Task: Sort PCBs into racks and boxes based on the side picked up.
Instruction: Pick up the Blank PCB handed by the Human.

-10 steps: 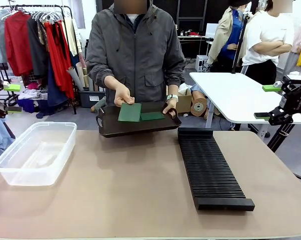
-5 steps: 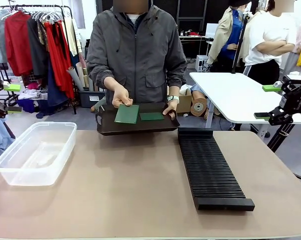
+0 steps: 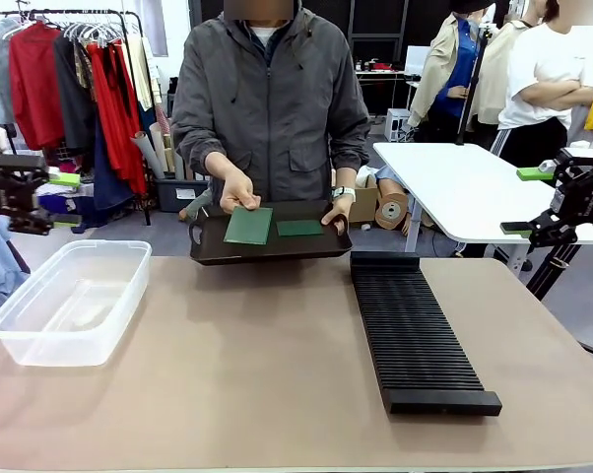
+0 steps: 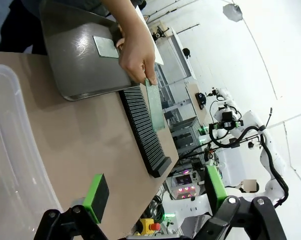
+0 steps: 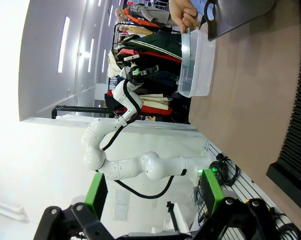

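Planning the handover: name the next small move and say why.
Probably bring the open left pincer toward the PCB the person's hand holds tilted over the black tray: it is on that pincer's side, and nothing is gripped yet.

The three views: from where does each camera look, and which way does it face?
Front view: fixed between the arms, facing the person holding a tray; left gripper and right gripper open at the edges.
Left wrist view: near the box, facing the rack; own gripper open below.
Right wrist view: facing along the table toward the box; own gripper open below.
Shared: both wrist views show tray, rack, the other arm.
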Controlling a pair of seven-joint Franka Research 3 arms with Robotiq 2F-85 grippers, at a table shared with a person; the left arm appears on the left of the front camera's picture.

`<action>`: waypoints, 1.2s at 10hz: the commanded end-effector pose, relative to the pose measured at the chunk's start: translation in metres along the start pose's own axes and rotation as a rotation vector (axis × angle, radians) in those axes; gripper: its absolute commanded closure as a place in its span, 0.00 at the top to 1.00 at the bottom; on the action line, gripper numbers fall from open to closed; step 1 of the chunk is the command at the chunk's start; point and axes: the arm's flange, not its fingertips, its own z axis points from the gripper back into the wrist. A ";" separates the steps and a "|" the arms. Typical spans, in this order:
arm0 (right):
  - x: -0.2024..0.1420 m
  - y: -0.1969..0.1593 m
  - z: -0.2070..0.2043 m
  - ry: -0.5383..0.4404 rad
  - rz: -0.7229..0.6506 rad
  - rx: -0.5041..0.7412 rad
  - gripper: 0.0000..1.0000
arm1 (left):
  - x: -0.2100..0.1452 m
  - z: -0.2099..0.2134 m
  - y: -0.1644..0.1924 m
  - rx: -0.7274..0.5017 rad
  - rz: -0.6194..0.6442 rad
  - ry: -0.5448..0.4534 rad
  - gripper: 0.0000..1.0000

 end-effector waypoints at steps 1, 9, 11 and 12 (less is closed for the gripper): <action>-0.001 0.001 0.001 0.004 0.003 0.001 1.00 | 0.017 -0.028 0.011 -0.031 -0.031 -0.002 1.00; -0.001 0.001 0.001 0.004 0.003 0.001 1.00 | 0.021 -0.164 0.041 -0.199 0.072 0.289 1.00; -0.001 0.001 0.001 0.004 0.003 0.001 1.00 | 0.015 -0.183 0.043 -0.237 0.090 0.303 1.00; -0.001 0.001 0.001 0.004 0.003 0.001 1.00 | 0.012 -0.191 0.045 -0.268 0.107 0.303 1.00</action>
